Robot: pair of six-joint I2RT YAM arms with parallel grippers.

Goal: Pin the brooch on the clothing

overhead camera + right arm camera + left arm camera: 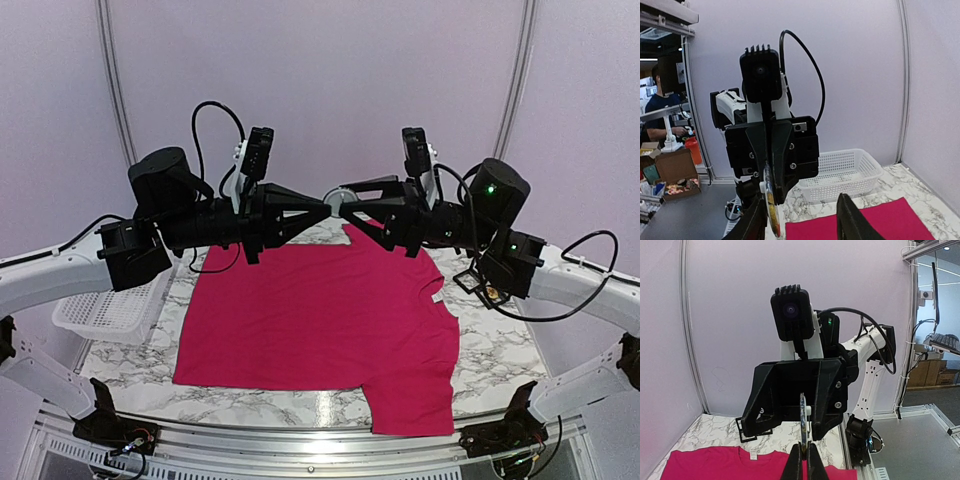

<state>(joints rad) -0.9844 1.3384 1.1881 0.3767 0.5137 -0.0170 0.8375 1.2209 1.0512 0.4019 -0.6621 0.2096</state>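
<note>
One brooch point(803, 416): seen edge-on as a thin disc, held up in the air over the far side of the table point(130, 365), well clear of the fabric.
T-shirt point(320, 320): crimson-pink, spread flat across the middle of the marble top; the collar and the white neck label point(437, 297) lie toward the right edge, and one sleeve reaches the near edge.
Left gripper point(803, 449): fingers pressed together, clamped on the lower rim of the brooch.
Right gripper point(802, 197): fingers about half open, meeting the other arm's tool tip to tip; the brooch stands just beside one finger, and whether they touch cannot be told.
Basket point(105, 312): white and slotted, sitting at the left edge.
</note>
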